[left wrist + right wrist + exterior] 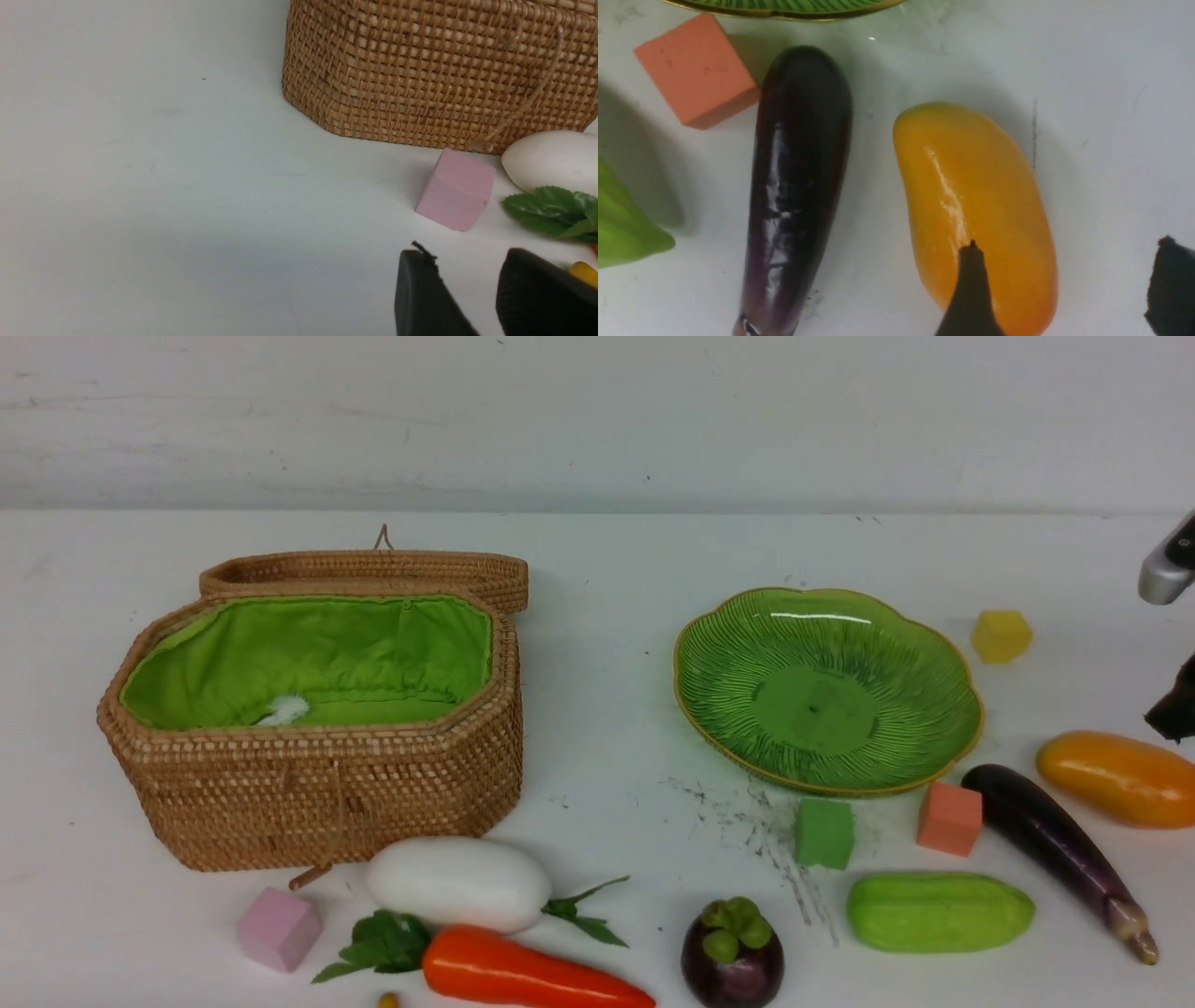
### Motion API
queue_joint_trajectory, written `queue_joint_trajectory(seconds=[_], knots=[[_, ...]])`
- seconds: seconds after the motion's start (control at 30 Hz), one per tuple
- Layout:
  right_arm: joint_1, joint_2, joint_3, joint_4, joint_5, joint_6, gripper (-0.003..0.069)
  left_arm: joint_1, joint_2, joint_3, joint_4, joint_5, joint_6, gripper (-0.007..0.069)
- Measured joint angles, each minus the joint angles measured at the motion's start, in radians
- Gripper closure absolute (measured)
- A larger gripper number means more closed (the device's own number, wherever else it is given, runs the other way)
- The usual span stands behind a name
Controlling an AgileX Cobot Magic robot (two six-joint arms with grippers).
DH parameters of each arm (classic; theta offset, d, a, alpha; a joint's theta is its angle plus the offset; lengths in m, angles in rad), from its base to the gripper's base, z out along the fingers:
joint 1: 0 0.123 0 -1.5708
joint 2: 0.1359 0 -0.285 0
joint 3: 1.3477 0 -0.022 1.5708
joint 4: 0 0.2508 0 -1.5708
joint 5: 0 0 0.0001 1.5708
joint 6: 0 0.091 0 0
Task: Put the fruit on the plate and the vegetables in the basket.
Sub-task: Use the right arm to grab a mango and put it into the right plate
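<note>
The open basket [317,784] stands at the left and the green plate [822,700] at the right, with nothing on it. The white oval [457,882], carrot [523,975] and mangosteen [733,963] lie along the front. The cucumber [938,912], eggplant [1055,845] and mango [1116,777] lie at the right. A yellow banana tip [584,273] shows behind my left gripper [467,254], which is open and empty near the pink cube [455,189]. My right gripper [1068,242] is open above the mango [971,186], one finger over it, the other over bare table.
Foam cubes lie about: pink [277,927] before the basket, green [824,833] and orange [949,818] before the plate, yellow [1000,636] to the right of it. The basket's lid [373,569] lies open at its back. A white wall closes the far side.
</note>
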Motion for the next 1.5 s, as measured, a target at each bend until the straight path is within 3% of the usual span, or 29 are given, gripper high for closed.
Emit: queue_joint_trajectory(seconds=[0.23, 0.5, 1.0, 1.2, 1.33, 1.5], knots=[[0.000, 0.001, 0.000, 0.014, 0.024, -0.079, -0.0020, 0.000, 0.000, 0.000, 0.000, 0.000, 0.000, 0.0386], [0.010, 0.045, 0.000, 0.007, 0.017, -0.114, -0.0021, 0.000, 0.000, 0.000, 0.000, 0.000, 0.000, 0.0386], [0.029, 0.248, -0.001, -0.113, -0.111, -0.156, -0.0017, 0.000, 0.000, 0.000, 0.000, 0.000, 0.000, 0.0386], [0.029, 0.273, -0.014, -0.113, -0.104, -0.157, 0.0058, 0.000, 0.000, 0.000, 0.000, 0.000, 0.000, 0.0386], [0.029, 0.261, -0.016, -0.123, -0.091, -0.157, 0.0058, 0.000, 0.000, 0.000, 0.000, 0.000, 0.000, 0.0386], [0.029, 0.189, -0.066, -0.104, -0.069, -0.061, 0.0058, 0.000, 0.000, 0.000, 0.000, 0.000, 0.000, 0.0386]])
